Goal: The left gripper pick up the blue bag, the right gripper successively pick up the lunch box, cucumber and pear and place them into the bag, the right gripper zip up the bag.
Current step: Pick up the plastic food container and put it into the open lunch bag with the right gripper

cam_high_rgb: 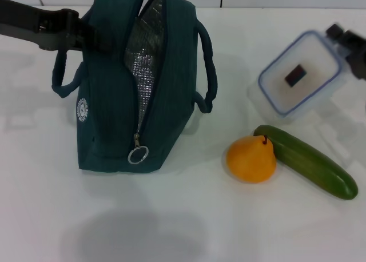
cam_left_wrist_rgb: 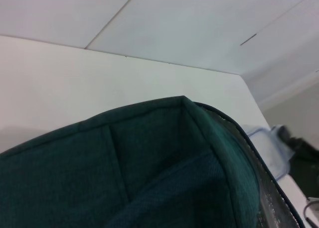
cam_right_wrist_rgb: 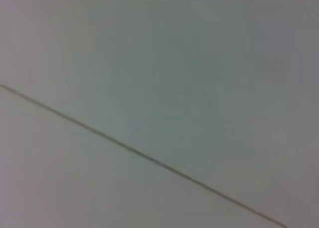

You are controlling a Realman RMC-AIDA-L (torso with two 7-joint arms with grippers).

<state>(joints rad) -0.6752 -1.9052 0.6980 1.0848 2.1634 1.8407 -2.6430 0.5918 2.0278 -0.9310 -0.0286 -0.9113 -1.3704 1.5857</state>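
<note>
Fingers of the left gripper are hidden where they meet the far left side of the blue bag, so whether they pinch it cannot be told. That bag stands upright near the worktop's far left edge, its zipper open (silver lining shows inside). Right of the middle lies the pear, touching the cucumber just beside it. At the far right corner the lunch box is tilted up, with the right gripper at its far corner; its fingers look clamped on the box.
</note>
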